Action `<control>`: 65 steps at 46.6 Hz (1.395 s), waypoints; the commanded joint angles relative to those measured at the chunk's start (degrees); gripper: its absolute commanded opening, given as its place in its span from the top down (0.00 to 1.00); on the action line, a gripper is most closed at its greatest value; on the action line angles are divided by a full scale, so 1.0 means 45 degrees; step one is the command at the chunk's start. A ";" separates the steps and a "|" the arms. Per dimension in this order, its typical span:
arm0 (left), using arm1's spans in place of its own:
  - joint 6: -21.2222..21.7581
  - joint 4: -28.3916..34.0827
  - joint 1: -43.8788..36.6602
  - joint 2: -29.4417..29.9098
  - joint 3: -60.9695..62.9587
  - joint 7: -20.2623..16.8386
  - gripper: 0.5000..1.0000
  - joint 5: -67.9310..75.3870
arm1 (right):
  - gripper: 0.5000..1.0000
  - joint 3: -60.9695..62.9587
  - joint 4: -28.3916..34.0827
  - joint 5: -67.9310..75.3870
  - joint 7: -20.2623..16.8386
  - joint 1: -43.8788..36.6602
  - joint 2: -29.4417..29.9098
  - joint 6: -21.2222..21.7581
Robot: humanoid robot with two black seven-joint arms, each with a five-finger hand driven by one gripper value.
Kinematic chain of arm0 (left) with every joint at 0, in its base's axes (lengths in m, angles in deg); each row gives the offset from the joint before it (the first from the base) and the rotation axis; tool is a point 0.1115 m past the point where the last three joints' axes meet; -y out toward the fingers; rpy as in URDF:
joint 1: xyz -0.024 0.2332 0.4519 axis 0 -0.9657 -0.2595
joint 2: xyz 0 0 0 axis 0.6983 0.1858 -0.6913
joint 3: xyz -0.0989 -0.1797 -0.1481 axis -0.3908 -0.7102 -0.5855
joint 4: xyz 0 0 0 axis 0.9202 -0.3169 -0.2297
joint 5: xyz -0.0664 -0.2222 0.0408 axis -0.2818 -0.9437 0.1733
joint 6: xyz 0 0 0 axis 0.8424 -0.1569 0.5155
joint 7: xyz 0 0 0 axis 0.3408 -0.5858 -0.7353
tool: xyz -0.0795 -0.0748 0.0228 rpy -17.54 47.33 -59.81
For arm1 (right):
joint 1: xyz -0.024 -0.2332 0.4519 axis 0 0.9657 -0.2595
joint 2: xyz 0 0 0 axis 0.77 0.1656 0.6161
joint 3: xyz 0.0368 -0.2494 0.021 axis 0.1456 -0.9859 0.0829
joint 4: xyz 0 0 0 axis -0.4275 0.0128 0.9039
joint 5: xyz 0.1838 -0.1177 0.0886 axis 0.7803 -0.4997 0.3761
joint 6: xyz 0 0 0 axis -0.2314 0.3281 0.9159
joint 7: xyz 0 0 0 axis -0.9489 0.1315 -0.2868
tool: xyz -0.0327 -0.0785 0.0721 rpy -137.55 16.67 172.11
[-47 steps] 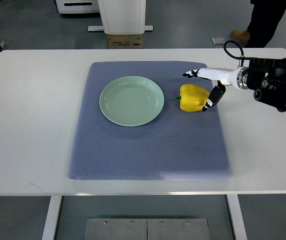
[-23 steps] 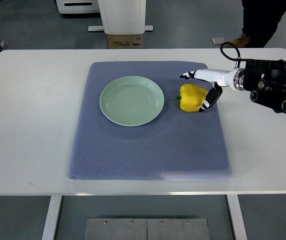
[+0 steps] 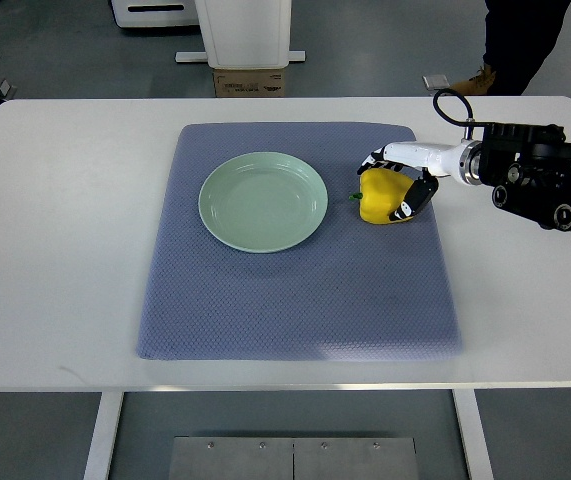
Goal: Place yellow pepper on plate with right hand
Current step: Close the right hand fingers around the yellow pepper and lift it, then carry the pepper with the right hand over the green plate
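- The white table (image 3: 55, 250) fills most of the top view; its left part is bare, and no left arm shows along that edge.
- A blue-grey mat (image 3: 295, 300) lies flat on the middle of the table; its near edge runs close to the table's front edge.
- The pale green plate (image 3: 263, 201) sits on the upper left part of the mat; it holds nothing; it lies well inside the mat's borders.
- The yellow pepper (image 3: 380, 197) lies on the mat to the right of the plate; it is near the plate but apart from it, with a strip of mat between them; a small green stem end points toward the plate.
- The right hand (image 3: 402, 181) is cupped round the pepper's right side; its white fingers (image 3: 375, 158) curl over the far edge of the pepper, and a dark-tipped thumb presses the near right side; the pepper sits between them and rests on the mat; the hand looks closed on it.
- The right arm (image 3: 540, 185) reaches in from the right edge, dark and bulky, with a black cable looping above the wrist; it lies over bare table beside the mat.
- Beyond the table's far edge stand a cardboard box (image 3: 250, 82) and a white base; at the top right a person's leg and tan shoe (image 3: 477, 80) show on the floor.
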 commanded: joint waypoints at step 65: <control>0.0000 0.0000 0.0000 0.0000 0.0000 0.0000 0.00 0.0000 | 1.00 0.0919 -0.0018 0.0194 0.0206 -0.0292 0.0286 -0.0839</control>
